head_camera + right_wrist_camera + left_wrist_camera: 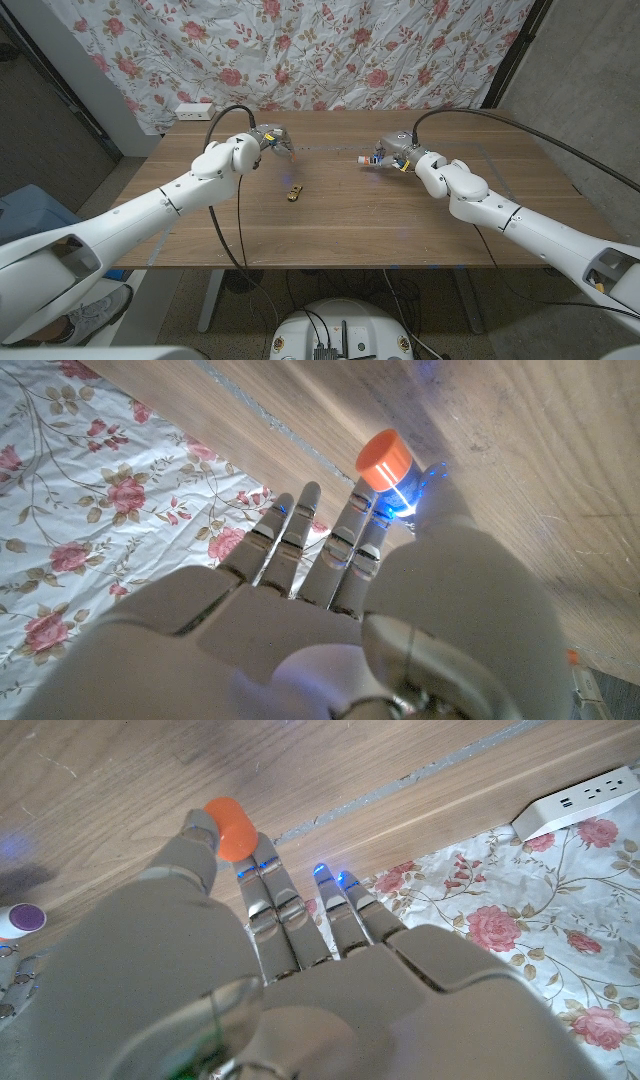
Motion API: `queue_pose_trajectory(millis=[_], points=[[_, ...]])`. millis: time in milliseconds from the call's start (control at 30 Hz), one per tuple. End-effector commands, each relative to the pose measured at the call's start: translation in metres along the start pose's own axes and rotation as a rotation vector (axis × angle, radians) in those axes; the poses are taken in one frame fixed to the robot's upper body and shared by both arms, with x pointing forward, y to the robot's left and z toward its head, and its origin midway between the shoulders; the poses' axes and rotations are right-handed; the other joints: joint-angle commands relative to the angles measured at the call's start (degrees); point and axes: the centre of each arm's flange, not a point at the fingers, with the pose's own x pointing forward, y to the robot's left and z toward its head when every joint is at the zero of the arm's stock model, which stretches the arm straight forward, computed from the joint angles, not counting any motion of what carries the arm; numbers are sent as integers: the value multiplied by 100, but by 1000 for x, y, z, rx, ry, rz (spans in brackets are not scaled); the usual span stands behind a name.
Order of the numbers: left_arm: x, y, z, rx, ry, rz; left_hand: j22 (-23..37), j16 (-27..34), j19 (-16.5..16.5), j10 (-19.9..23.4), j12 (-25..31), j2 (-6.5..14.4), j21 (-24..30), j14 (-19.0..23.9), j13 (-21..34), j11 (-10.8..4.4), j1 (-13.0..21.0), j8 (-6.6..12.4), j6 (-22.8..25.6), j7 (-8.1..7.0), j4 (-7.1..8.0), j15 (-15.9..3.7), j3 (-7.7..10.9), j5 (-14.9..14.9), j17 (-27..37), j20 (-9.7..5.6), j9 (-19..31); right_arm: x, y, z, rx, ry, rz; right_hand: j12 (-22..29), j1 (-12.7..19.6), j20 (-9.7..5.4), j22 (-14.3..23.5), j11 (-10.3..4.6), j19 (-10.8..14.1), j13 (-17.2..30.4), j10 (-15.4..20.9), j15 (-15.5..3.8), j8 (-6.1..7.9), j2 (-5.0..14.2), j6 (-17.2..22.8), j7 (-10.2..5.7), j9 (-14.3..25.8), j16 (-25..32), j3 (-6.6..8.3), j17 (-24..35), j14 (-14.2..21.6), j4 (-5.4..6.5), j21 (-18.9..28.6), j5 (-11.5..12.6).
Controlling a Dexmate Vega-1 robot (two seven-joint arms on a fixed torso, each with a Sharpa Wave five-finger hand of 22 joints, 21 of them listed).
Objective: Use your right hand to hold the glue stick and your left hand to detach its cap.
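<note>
1. Nearest on the wooden counter, a small yellow-and-black object lies on its own between the two arms. It is too small to identify.
2. A step further in, the right hand hangs over the counter's right half with its fingers closed around the glue stick. The stick's pale end pokes out toward the middle of the counter.
3. The right wrist view looks along the palm of that hand. An orange end of the stick sits right at the fingertips, clamped between thumb and fingers above the bare wood.
4. Across the gap, the left hand is raised over the counter's left half, well apart from the right hand.
5. In the left wrist view, the orange cap is pinched between the thumb and the nearest finger. The other fingers reach out straight beside it.
6. So the cap is off the stick. The left wrist view also shows the stick's white body with a purple tip at the picture's edge, clear of the cap.
7. At the far edge of the counter on the left, a white power strip lies against the backdrop.
8. Behind everything hangs a floral cloth, white with pink roses.
</note>
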Motion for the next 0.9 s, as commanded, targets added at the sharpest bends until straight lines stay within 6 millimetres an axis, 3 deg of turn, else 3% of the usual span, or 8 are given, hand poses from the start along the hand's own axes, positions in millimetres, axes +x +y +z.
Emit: queue_pose_trajectory(millis=[33, 900], points=[[0, -6, 2, 64, 32, -16, 10, -15, -39, -41, 13, 1, -4, -34, 6, 3, -56, 3, -14, -41, 16, -560, -25, 39, -2, 5, 14, -1, 12, -1, -2, 0, 23, -8, 0, -28, 17, -12, 57, 24, -32, -738, 35, 39, 251, -229, 25, 0, -22, 26, 30, 9, 12, 38], [0, -37, -2, 118, 81, -62, 4, -20, -280, -230, -2, 13, -28, -171, 10, -12, -110, -16, -131, -253, 27, -552, -90, 41, 2, 12, 12, -4, 26, -1, 2, 17, 47, 1, 7, -37, 17, -12, 71, 36, -60, -761, 13, 56, 238, -227, 29, 26, -22, 62, 56, 12, 13, 40]])
